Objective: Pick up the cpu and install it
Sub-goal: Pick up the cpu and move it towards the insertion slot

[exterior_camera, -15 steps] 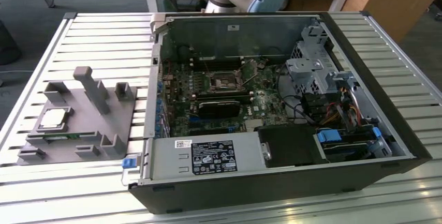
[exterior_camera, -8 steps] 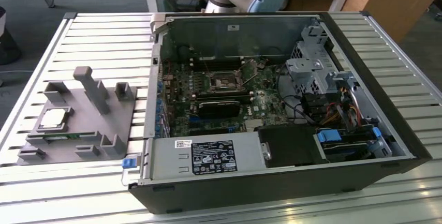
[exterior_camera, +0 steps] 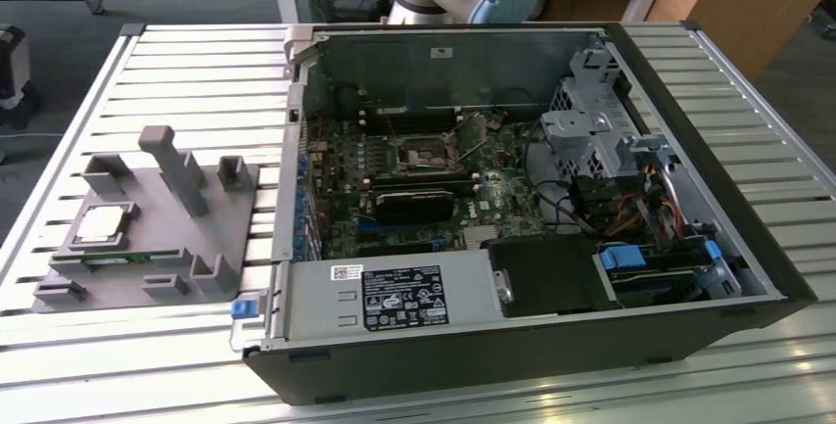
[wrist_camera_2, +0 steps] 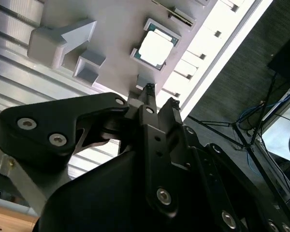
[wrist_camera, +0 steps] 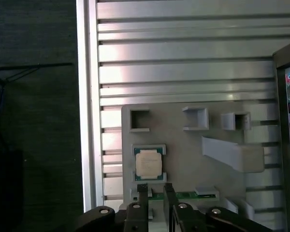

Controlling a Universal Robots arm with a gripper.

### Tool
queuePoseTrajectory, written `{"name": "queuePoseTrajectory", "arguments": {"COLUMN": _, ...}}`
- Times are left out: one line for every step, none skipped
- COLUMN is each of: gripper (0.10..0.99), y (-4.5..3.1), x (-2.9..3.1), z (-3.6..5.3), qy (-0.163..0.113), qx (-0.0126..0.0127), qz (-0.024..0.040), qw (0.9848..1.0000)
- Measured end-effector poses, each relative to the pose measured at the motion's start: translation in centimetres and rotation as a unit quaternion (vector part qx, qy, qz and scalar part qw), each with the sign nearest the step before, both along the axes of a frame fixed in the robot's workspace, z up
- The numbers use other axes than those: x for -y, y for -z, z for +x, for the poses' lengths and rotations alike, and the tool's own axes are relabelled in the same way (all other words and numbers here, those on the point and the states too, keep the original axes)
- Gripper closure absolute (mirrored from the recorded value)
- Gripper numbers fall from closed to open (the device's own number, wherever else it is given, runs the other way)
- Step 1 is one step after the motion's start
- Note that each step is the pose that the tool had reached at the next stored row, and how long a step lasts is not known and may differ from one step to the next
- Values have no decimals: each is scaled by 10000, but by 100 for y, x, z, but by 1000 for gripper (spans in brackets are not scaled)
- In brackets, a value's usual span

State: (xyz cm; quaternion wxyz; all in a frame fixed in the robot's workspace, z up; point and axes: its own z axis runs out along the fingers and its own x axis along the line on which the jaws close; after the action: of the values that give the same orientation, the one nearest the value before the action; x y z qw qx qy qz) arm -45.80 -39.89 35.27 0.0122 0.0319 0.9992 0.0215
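The cpu [exterior_camera: 105, 225] lies flat, metal top up, in its square seat on the grey holder [exterior_camera: 157, 258], which sits on the slatted tabletop [exterior_camera: 196, 71] at the exterior view's left. In both wrist views the gripper [wrist_camera: 155, 193] [wrist_camera_2: 160, 96] hangs above the holder's edge near the cpu [wrist_camera: 148, 163] [wrist_camera_2: 156, 50], not touching it. Its fingers [wrist_camera: 142, 194] are slightly spread, with nothing between them. A green memory stick [wrist_camera: 189, 195] lies in the holder, well below them. The case [exterior_camera: 523, 355] stands open, and the motherboard [exterior_camera: 405, 199] has a bare socket [exterior_camera: 428, 157].
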Motion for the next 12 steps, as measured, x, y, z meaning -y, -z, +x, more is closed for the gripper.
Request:
{"name": "queuePoseTrajectory", "arguments": {"gripper": 796, "y": 18, "x": 0, "z": 0, "qy": -12, "qx": -1, "qz": 0, "qw": 10000}}
{"name": "queuePoseTrajectory", "arguments": {"gripper": 796, "y": 36, "x": 0, "z": 0, "qy": -35, "qx": -5, "qz": 0, "qw": 10000}}
{"name": "queuePoseTrajectory", "arguments": {"gripper": 737, "y": 52, "x": 0, "z": 0, "qy": -75, "qx": -13, "qz": -1, "qw": 10000}}
{"name": "queuePoseTrajectory", "arguments": {"gripper": 737, "y": 68, "x": 0, "z": -1, "qy": -109, "qx": -18, "qz": -1, "qw": 9999}}
{"name": "queuePoseTrajectory", "arguments": {"gripper": 678, "y": 85, "x": 0, "z": -2, "qy": -130, "qx": -24, "qz": -1, "qw": 9999}}
{"name": "queuePoseTrajectory", "arguments": {"gripper": 620, "y": 103, "x": 0, "z": -3, "qy": -133, "qx": -32, "qz": -1, "qw": 9999}}
{"name": "queuePoseTrajectory", "arguments": {"gripper": 561, "y": 121, "x": 0, "z": -3, "qy": -134, "qx": -40, "qz": -1, "qw": 9999}}
{"name": "queuePoseTrajectory", "arguments": {"gripper": 561, "y": 139, "x": 0, "z": -3, "qy": -132, "qx": -47, "qz": -1, "qw": 9999}}
{"name": "queuePoseTrajectory", "arguments": {"gripper": 506, "y": 157, "x": 0, "z": -3, "qy": -130, "qx": -49, "qz": -1, "qw": 9999}}
{"name": "queuePoseTrajectory", "arguments": {"gripper": 447, "y": 175, "x": 0, "z": -3, "qy": -126, "qx": -51, "qz": -1, "qw": 9999}}
{"name": "queuePoseTrajectory", "arguments": {"gripper": 388, "y": 194, "x": 0, "z": -3, "qy": -124, "qx": -53, "qz": -1, "qw": 9999}}
{"name": "queuePoseTrajectory", "arguments": {"gripper": 388, "y": 212, "x": 0, "z": -3, "qy": -123, "qx": -54, "qz": -1, "qw": 9999}}
